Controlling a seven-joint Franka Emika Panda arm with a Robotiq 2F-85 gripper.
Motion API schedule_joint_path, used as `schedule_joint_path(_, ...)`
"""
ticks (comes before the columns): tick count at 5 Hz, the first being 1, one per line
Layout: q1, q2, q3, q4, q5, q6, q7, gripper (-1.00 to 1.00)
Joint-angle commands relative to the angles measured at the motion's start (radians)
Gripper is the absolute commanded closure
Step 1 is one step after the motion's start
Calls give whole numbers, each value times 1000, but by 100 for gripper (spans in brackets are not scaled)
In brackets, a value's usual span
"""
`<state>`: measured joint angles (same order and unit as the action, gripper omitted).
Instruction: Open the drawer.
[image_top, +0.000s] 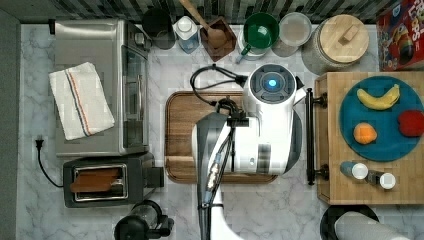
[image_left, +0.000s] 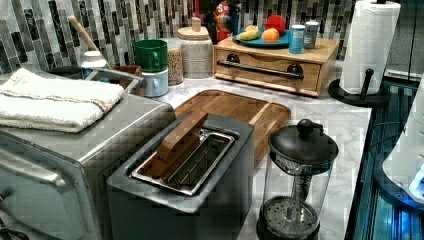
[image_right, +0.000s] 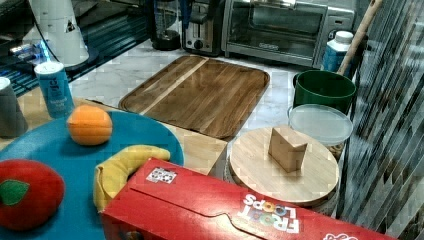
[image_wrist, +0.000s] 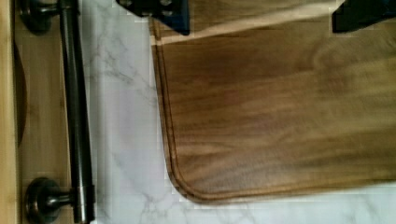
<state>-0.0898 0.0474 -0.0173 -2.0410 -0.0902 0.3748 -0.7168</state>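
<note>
The light-wood drawer (image_left: 270, 76) sits pushed in at the top view's right, under the box top (image_top: 350, 187). Its long black bar handle (image_top: 310, 135) (image_left: 260, 69) (image_wrist: 77, 116) runs across the front. My white arm (image_top: 270, 125) hangs above the dark walnut tray (image_top: 180, 135) (image_wrist: 280, 116), just on the top view's left of the handle. In the wrist view my gripper (image_wrist: 259, 11) is open, its dark fingertips (image_wrist: 163, 11) spread wide over the tray's corner. A strip of marble separates them from the handle, and nothing is between them.
On the box top stand a blue plate (image_top: 380, 145) of fruit and two small shakers (image_top: 367, 172). A toaster oven (image_top: 95, 90), toaster (image_top: 100, 180) and French press (image_left: 297, 175) line the top view's left. Jars and a green mug (image_top: 260, 30) stand along the back wall.
</note>
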Motion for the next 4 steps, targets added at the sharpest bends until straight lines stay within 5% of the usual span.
schedule_joint_path(1, -75, -71, -62, -75, -60, 150, -245, -100)
schedule_joint_path(4, -140, -35, -97, -127, -112, 322, -411, -100)
